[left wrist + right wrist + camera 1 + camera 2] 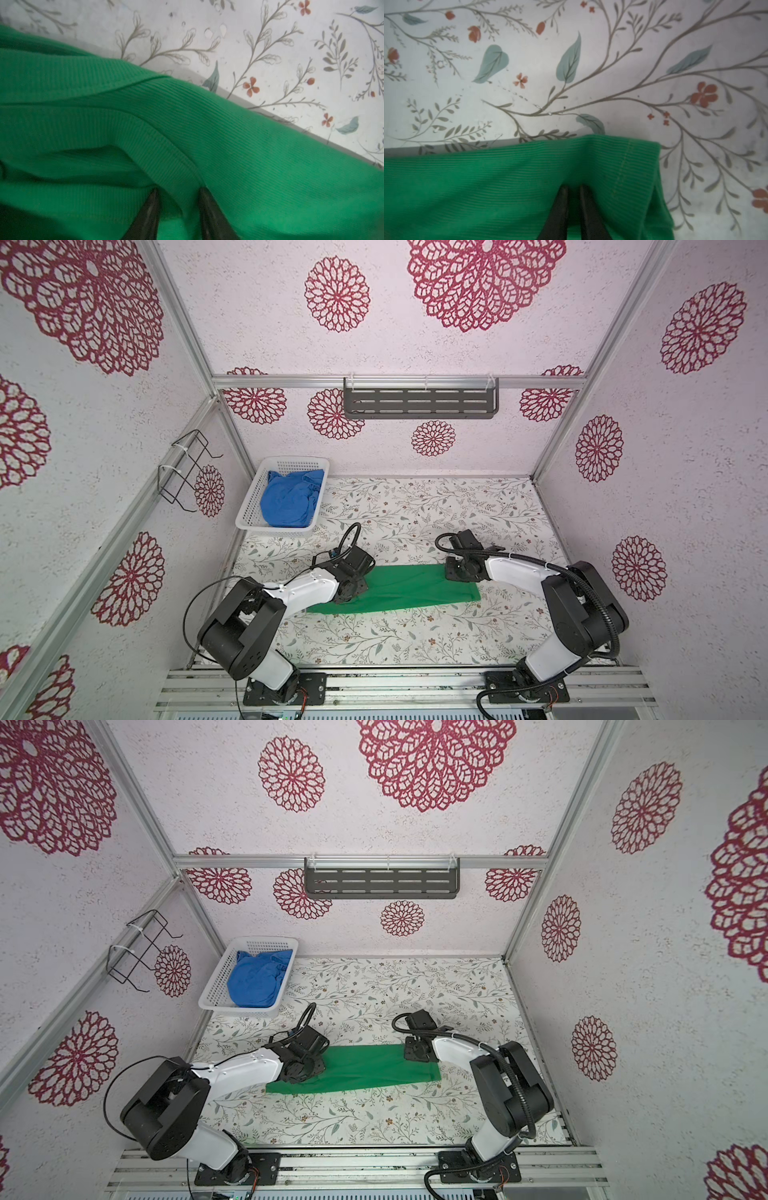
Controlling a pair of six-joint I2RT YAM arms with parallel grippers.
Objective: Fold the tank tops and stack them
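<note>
Green tank top [407, 589] spans 2 claws: left gripper [179, 199] sits part open around a thick fold, right gripper [573, 193] pinches narrowly near the hem; blue tank top [289, 499] lies in the basket [248, 510].

Bright, even, diffuse light fills both top views, with faint shadows and wide-angle stretch toward the edges, while the wrist views are dimmer and softer, the green tank top [228, 145] blurring near the lens and casting a grey shadow band on the table [612, 62].

Pale walls [257, 315] with crimson floral medallions [337, 294], aluminium frame [282, 382], dark slotted shelf [419, 404], black wire rack [185, 472]; leafy floral-print tabletop [415, 506]
</note>
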